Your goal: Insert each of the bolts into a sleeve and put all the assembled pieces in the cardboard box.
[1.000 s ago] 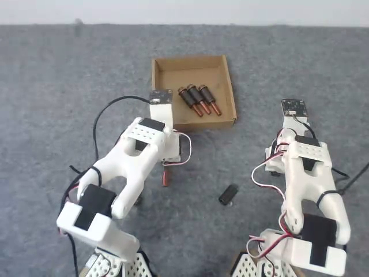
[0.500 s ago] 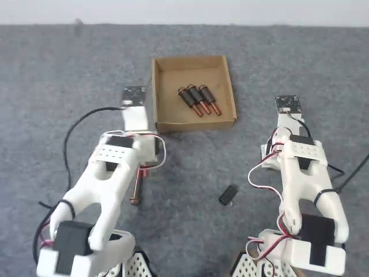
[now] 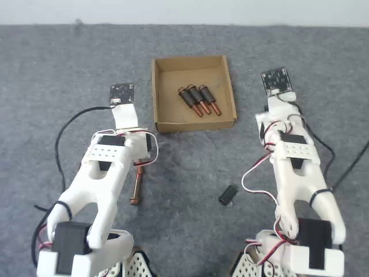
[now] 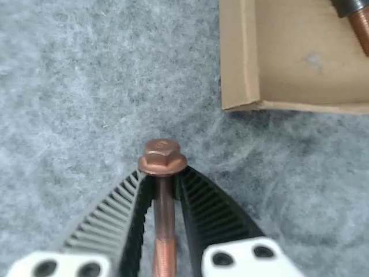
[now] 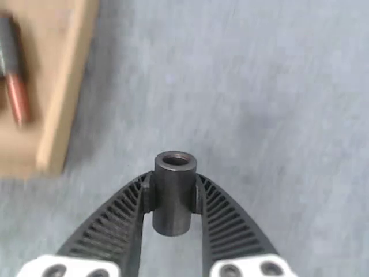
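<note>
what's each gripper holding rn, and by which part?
Left gripper holds the copper bolt by its shank, just under the head. Right gripper holds a black sleeve by its sides, open end outward.

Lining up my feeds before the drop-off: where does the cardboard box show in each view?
High view: cardboard box in the upper middle of the picture.
Left wrist view: one corner, beyond the held bolt.
Right wrist view: one edge, beyond the held sleeve.
Shared landmark: the assembled pieces inside it, with copper tips at and.
</note>
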You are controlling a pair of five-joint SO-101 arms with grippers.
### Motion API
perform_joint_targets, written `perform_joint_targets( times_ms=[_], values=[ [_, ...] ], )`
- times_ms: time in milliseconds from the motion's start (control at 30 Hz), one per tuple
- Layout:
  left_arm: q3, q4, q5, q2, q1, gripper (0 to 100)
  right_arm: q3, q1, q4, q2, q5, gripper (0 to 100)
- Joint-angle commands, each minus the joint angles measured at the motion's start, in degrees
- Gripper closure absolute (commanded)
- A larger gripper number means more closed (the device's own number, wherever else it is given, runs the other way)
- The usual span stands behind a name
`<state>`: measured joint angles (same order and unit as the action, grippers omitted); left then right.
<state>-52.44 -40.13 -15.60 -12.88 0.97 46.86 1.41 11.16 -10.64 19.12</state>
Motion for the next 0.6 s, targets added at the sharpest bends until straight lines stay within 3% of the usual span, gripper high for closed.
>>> perform_joint_targets(
  times_ms=[0, 400, 567],
  values=[
    [0.6, 1.4, 0.4, -3.5, 0.1, 99, -0.4, -2.9, -11.7, 0.1, 1.1, 99.1],
    [0.2, 3.4, 0.7, -3.2, 0.1, 99, -2.0, -7.7, -51.4, 18.3, 1.2, 99.1],
    [0.2, 3.4, 3.0, -3.2, 0.0, 99, -2.0, -12.8, -58.7, 24.2, 1.3, 99.2]
  ],
)
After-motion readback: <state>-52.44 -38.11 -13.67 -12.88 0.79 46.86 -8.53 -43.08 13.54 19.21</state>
